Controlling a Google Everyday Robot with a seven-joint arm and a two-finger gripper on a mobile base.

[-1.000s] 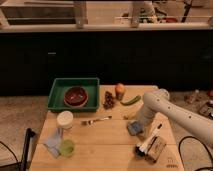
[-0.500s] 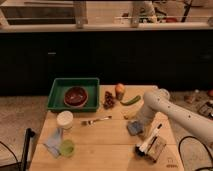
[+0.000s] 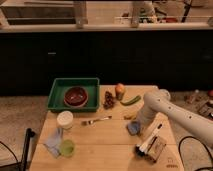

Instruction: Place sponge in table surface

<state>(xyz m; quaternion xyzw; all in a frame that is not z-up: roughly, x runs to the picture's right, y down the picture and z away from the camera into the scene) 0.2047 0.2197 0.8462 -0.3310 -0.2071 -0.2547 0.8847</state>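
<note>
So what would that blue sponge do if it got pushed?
The sponge lies flat on the wooden table, so it would probably slide rather than roll. It looks small and soft, so it is likely light and squashy. The gripper is just beside it, behind and to the right.

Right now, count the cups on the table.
2. The white cup stands left of the utensil; the green cup sits nearer the front edge, beside the blue cloth. The gripper hovers front right, by the sponge. The arm could hide another.
</note>
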